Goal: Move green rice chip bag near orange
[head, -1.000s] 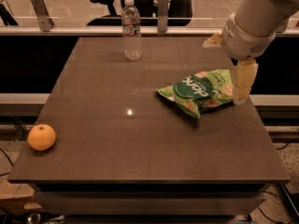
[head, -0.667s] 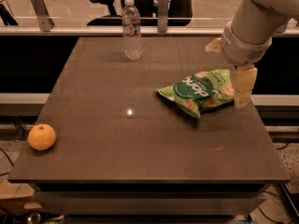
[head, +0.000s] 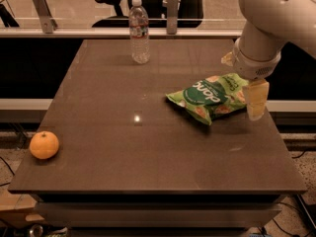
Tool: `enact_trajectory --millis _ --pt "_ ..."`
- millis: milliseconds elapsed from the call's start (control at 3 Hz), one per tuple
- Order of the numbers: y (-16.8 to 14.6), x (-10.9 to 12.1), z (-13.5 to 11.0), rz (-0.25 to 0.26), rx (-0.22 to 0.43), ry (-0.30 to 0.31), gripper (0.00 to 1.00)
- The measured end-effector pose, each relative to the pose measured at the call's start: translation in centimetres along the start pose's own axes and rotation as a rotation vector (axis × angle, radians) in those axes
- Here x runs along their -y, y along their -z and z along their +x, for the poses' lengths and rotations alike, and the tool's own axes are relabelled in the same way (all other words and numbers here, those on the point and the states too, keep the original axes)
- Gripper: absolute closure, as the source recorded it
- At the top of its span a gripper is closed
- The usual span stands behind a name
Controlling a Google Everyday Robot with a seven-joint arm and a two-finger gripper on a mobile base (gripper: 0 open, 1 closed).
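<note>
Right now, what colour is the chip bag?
The chip bag is light green with a dark-green oval; camera view. The tool is at its right end.

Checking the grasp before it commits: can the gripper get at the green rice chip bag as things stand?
Probably yes. The gripper hangs at the right end of the green rice chip bag, nothing between them; the water bottle and orange are far off.

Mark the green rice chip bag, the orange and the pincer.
green rice chip bag (head: pixel 207 97): camera view, on its dark-green oval.
orange (head: pixel 44 145): camera view, centre of the fruit, at the table's front-left corner.
pincer (head: pixel 246 85): camera view, its middle, at the bag's right end.
</note>
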State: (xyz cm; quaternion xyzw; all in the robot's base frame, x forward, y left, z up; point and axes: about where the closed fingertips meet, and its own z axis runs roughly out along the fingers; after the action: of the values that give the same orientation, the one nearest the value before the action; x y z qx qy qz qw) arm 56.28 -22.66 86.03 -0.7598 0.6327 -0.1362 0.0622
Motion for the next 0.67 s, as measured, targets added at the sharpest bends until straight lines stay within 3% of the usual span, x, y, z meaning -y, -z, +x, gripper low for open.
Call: enact_trajectory --millis 333,667 --pt "-0.7 0.3 -0.4 0.007 0.009 0.017 0.00" --pt "-0.7 0.3 -1.5 -0.002 0.048 0.076 0.00"
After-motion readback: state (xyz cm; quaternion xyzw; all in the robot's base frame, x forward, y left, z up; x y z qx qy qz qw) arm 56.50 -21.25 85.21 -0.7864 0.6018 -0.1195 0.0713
